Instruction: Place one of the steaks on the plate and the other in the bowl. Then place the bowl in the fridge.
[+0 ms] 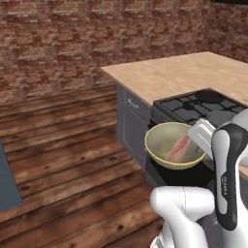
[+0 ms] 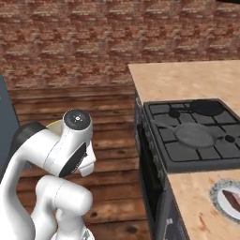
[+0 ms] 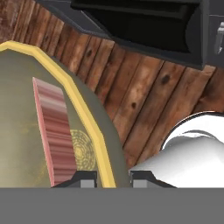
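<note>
Hand view shows you the gripper [image 3: 113, 178] with its two dark tips set on either side of the bowl's [image 3: 26, 131] yellow rim, pinching it, one tip inside the bowl and one outside. A steak [image 3: 54, 131] lies inside that bowl, leaning along the inner wall. Below it you see the wooden floor [image 3: 144, 96] and the dark front of the oven [image 3: 144, 22]. From the left base view, you can see the bowl [image 1: 162, 140] held in the air, clear of the tabletop [image 1: 184, 72] and in front of the stove [image 1: 203, 107], tipped toward the camera so the steak [image 1: 178, 147] shows inside. From the right base view, you can find the plate [image 2: 220, 199] on the tabletop near the stove, at the lower right, with the other steak [image 2: 232, 198] on it, cut by the picture's edge.
</note>
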### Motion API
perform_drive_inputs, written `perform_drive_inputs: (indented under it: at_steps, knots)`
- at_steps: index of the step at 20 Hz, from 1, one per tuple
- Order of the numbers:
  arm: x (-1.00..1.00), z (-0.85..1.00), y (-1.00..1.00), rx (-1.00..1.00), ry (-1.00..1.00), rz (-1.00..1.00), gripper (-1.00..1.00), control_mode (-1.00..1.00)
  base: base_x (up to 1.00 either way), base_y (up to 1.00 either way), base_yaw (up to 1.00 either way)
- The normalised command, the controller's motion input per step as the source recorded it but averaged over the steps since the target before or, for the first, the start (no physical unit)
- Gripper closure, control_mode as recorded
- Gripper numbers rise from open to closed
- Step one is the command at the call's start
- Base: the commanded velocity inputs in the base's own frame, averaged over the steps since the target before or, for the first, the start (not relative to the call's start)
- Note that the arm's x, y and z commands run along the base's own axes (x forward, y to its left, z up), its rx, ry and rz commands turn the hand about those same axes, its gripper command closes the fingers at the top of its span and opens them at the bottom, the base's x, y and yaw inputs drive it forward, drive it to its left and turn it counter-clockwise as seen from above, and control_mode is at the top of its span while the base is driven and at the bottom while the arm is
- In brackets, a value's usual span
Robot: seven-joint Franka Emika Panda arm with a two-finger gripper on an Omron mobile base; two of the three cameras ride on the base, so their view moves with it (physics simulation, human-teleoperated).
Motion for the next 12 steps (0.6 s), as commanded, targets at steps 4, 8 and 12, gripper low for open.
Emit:
perform_drive_inputs:
  at_steps: [4, 8, 12]
  knots:
    - [0.0, 0.0, 0.0, 0.0, 0.0, 0.0, 1.0, 1.0, 0.47, 0.29, 0.34]
    - [0.0, 0.0, 0.0, 0.0, 0.0, 0.0, 1.0, 1.0, 0.43, 0.28, 0.34]
    - [0.0, 0.0, 0.0, 0.0, 0.0, 0.0, 1.0, 1.0, 0.31, 0.25, 0.36]
